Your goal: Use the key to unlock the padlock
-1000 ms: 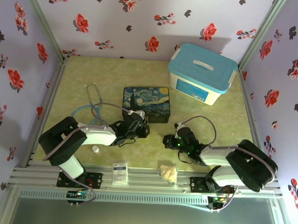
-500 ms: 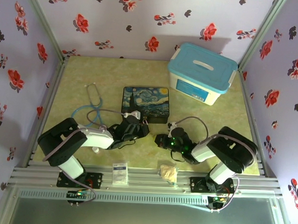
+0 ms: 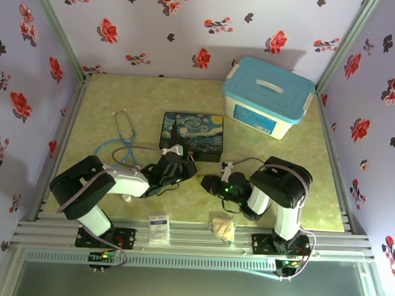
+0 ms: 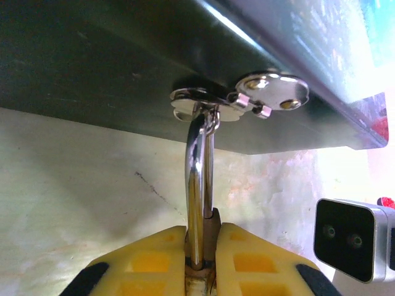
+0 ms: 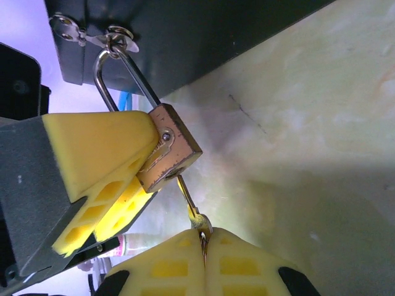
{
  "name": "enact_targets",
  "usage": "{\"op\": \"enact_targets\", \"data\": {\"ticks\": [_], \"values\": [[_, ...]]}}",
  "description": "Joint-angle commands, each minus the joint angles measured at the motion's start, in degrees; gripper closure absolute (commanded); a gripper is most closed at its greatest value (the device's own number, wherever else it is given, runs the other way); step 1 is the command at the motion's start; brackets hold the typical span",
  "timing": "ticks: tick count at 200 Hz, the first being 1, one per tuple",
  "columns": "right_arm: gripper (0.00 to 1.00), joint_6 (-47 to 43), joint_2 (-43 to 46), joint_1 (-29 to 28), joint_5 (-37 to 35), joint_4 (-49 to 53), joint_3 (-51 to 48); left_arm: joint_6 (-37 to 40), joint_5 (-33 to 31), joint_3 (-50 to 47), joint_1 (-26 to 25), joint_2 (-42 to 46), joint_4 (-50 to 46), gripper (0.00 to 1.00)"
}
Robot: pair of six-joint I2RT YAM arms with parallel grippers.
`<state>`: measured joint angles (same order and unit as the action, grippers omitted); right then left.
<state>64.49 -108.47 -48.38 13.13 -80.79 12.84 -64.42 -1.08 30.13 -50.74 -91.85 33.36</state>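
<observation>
The brass padlock point(image 5: 170, 148) hangs by its silver shackle point(image 5: 117, 74) from the latch point(image 5: 92, 37) of the Starry Night tin point(image 3: 193, 136). My left gripper point(image 4: 202, 246) is shut on the padlock body, and the shackle point(image 4: 200, 179) rises from its yellow fingers point(image 5: 92, 160) to the latch point(image 4: 237, 102). My right gripper point(image 5: 203, 246) is shut on the head of the small key point(image 5: 188, 200). The key's tip sits at the keyhole in the padlock's bottom face. From above, the left gripper point(image 3: 183, 167) and right gripper point(image 3: 205, 183) meet in front of the tin.
A white box with a blue lid point(image 3: 268, 95) stands at the back right. A stethoscope point(image 3: 121, 144) lies left of the tin. A small white cap point(image 3: 126, 197), a card point(image 3: 158, 229) and a crumpled wad point(image 3: 223, 227) lie near the front edge.
My right arm has swung left and brought the key up to the padlock. The left gripper and the tin have shifted slightly left.
</observation>
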Motion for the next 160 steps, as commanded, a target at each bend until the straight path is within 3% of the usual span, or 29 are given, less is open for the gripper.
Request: {"op": "enact_targets", "data": {"ticks": [1, 128, 160], "values": [[1.00, -0.3, -1.7, -0.3, -1.3, 1.6, -1.3, -0.2, 0.3, -0.6, -0.1, 0.1, 3.3, 1.00], [1.00, -1.7, 2.0, 1.5, 0.4, 6.8, -1.7, 0.6, 1.6, -2.5, 0.9, 0.8, 7.4, 1.00], [1.00, -1.3, 0.6, 1.5, 0.3, 3.4, -2.2, 0.1, 2.5, -2.5, 0.9, 0.2, 8.9, 1.00]]}}
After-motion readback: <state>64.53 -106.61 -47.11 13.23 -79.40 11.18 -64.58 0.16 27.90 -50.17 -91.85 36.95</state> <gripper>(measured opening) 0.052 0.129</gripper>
